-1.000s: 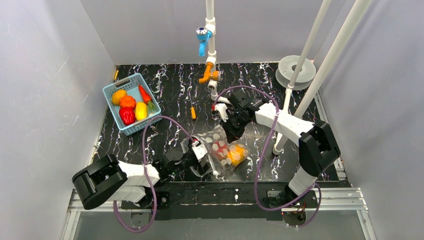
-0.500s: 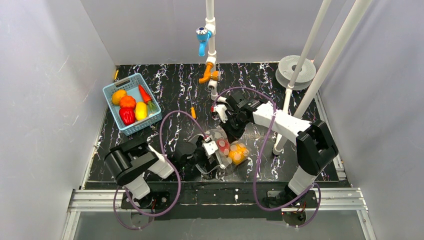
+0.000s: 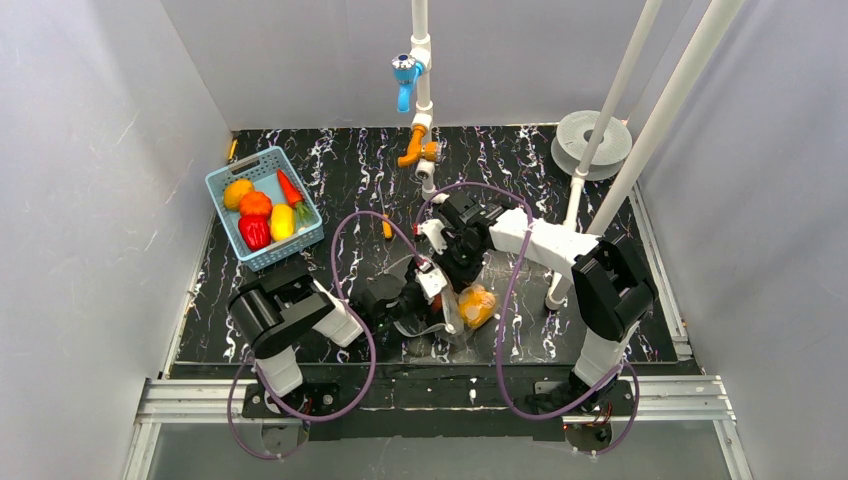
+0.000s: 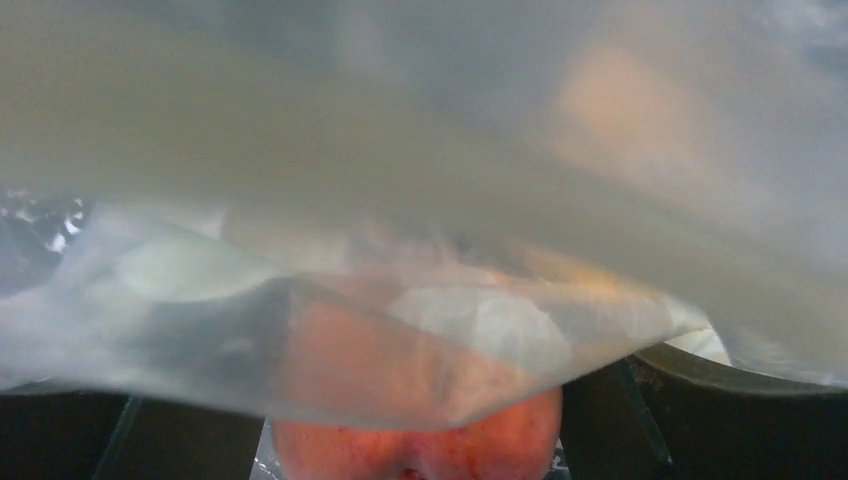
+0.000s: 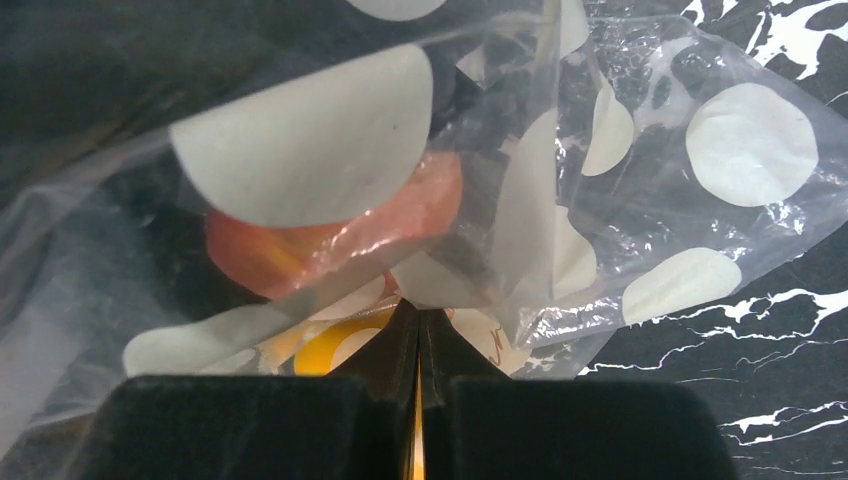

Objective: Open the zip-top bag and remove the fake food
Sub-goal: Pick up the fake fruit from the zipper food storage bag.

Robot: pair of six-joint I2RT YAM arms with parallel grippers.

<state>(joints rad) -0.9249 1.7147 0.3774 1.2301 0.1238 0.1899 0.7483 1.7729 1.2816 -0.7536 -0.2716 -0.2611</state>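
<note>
We've got the black marbled table with the polka-dot zip-top bag lying near its front edge, between both arms. The right gripper is pinched shut on the plastic. The left gripper is spread wide, with a red-orange piece of fake food between its fingers.

The left arm and the right arm look alike — smooth white shells joined by chunky black joint blocks. A thin purple cable loops loosely along each. The right arm's fingers are blocky, matte black.
</note>
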